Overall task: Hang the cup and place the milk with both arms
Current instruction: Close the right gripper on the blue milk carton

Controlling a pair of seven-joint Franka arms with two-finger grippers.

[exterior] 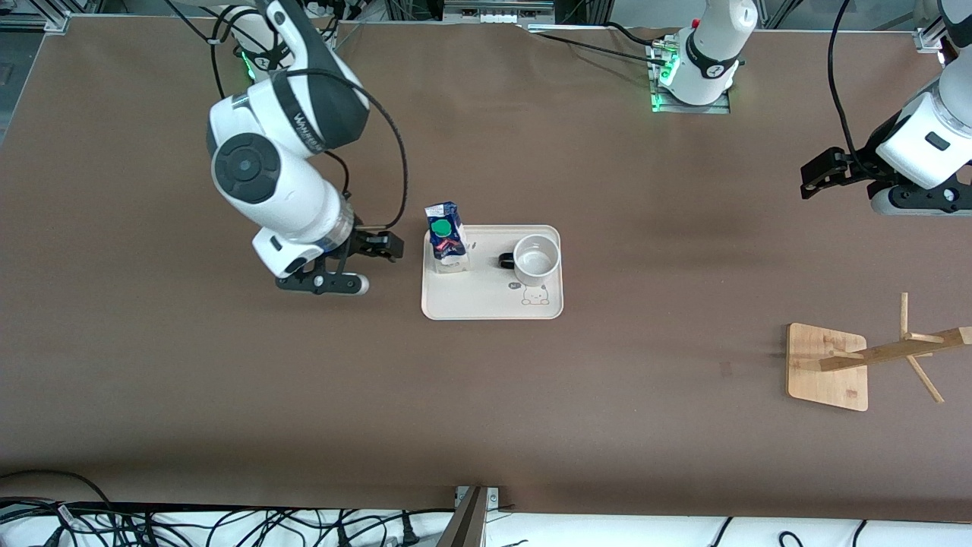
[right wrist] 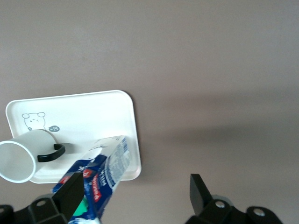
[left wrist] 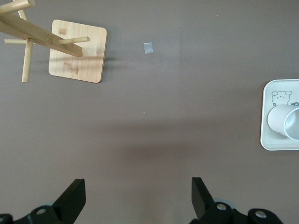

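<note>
While both arms hang unladen, entries run from the front view's left edge to its right.

Right arm (exterior: 281, 144): upper left of the front view, reaching down from its base at the top edge. Right gripper (exterior: 383, 247): left of centre, high over bare table just beside the tray's edge at the right arm's end; jaws released, grasping nothing, the two black fingers (right wrist: 70, 196) spread wide in the right wrist view with the carton between them farther off.

Milk (exterior: 446, 237): centre of the front view, upright on the tray in the corner toward the right arm's end and farther from the front camera; dark-blue and white carton, green cap, red marks. Not touched by the right gripper.

Tray (exterior: 493, 308): cream, rounded corners, small bear drawing in the corner nearer the front camera, toward the left arm's end.

Cup (exterior: 537, 258): white, upright on the same tray, apart from the milk, toward the left arm's end; black handle turned toward the carton.

Wooden rack (exterior: 828, 368): lower right of the front view, square base with a pegged post, well apart from the tray.

Left arm (exterior: 923, 137): right edge of the front view. Left gripper (exterior: 809, 178): upper right, over bare table; jaws released, holding nothing, fingers (left wrist: 74, 198) wide apart in the left wrist view.
</note>
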